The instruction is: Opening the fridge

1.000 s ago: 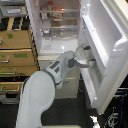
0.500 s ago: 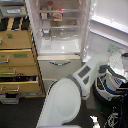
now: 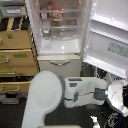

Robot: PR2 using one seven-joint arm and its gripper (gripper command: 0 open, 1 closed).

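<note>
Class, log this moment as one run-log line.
fridge: upper door open, swung to exterior view's right | shelves visible | lower drawer shut | gripper: in view, blurry

Honestly a lot is lost here. The claw itself can't be made out: the arm [image 3: 82,92] runs off toward the exterior view's right and ends in a blurry white-and-dark lump, so whether the claw is spread or closed is anyone's guess. The open fridge door [image 3: 107,37] is cut off by the top and right edges. The fridge [image 3: 59,35] loses its top to the frame, and the robot's white shoulder hides its lower drawers. Stuff on the fridge shelves [image 3: 59,17] is just red and white smudges. The wooden drawer cabinet [image 3: 17,57] is clipped by the left edge.
</note>
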